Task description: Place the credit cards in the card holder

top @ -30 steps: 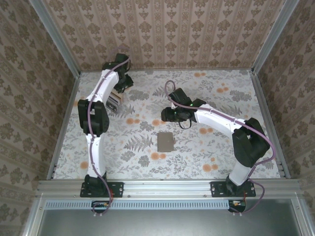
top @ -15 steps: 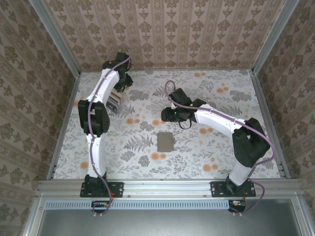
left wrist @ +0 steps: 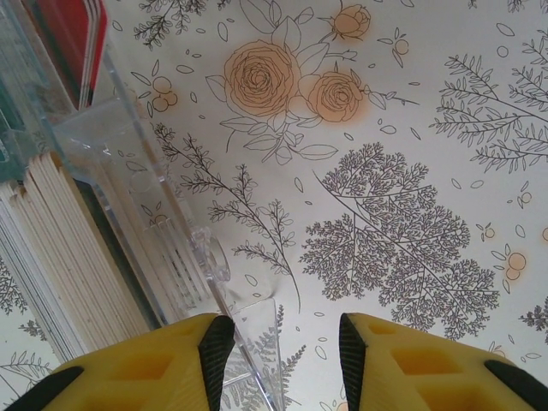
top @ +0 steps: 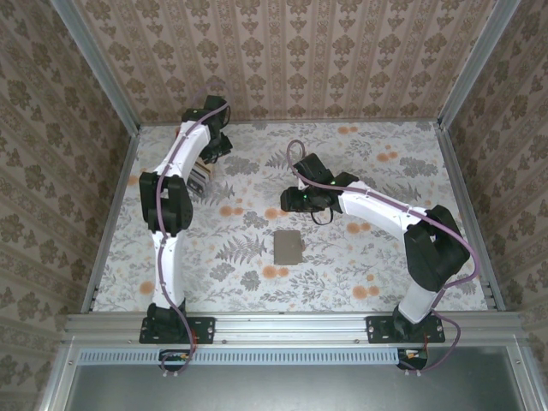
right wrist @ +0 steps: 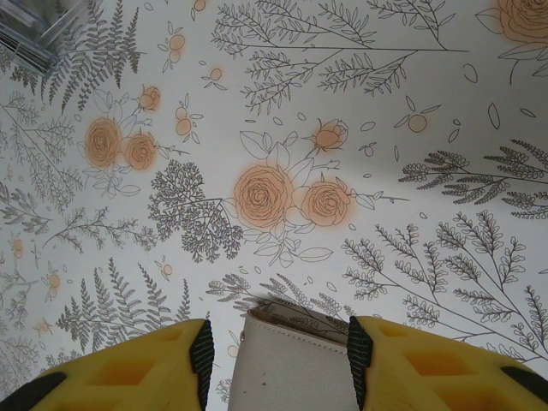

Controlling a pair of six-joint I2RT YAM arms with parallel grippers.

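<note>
The credit cards stand in a clear plastic rack point(left wrist: 128, 145) at the far left of the table: red ones point(left wrist: 73, 34) at the back and a stack of white and beige ones point(left wrist: 60, 248) in front. My left gripper point(left wrist: 278, 342) hangs just over the rack's near corner, open, with the clear edge by its left pad. In the top view the rack point(top: 199, 175) sits under that gripper point(top: 208, 158). The grey card holder point(top: 288, 247) lies flat mid-table. My right gripper point(top: 287, 201) hovers open above the card holder point(right wrist: 291, 368), which shows between its fingers with a gap on the left.
The floral tablecloth point(top: 360, 257) runs out to metal rails at both sides point(top: 467, 205) and to the wallpapered back wall. The rack's corner point(right wrist: 38, 30) shows at the upper left of the right wrist view. Open cloth lies between rack and card holder.
The left arm has shifted a little to the right over the rack, its jaws narrowing very slightly. The right arm and the card holder have stayed put.
</note>
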